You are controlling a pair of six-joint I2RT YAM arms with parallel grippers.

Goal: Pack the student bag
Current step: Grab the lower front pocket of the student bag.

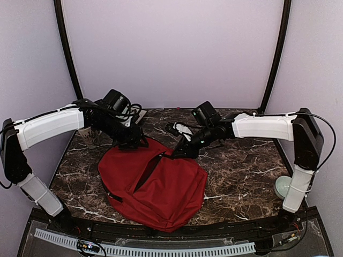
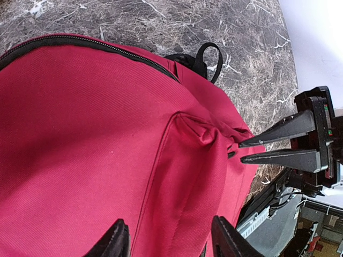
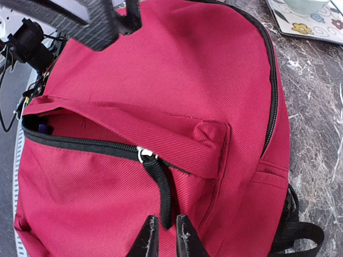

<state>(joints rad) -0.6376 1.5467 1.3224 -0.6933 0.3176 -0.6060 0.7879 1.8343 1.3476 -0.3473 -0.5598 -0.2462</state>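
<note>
The student bag (image 1: 161, 187) is a dark-red backpack lying flat in the middle of the marble table. Its front pocket zipper (image 3: 80, 143) is partly undone, and something dark shows inside at the left end. A black zipper pull strap (image 3: 162, 187) runs from the silver slider (image 3: 143, 154) down between my right gripper's fingers. My right gripper (image 3: 166, 235) is not yet shut on the tip of that strap. My left gripper (image 2: 167, 230) stands open over the red fabric at the bag's far left corner, its fingers (image 2: 115, 238) wide apart with only fabric behind them.
The bag's black carry loop (image 2: 206, 56) lies on the marble beyond its top. A patterned tray (image 3: 305, 19) with a pale cup sits behind the bag. A white item (image 1: 185, 130) lies at the back, and a pale green bowl (image 1: 282, 187) sits beside the right arm.
</note>
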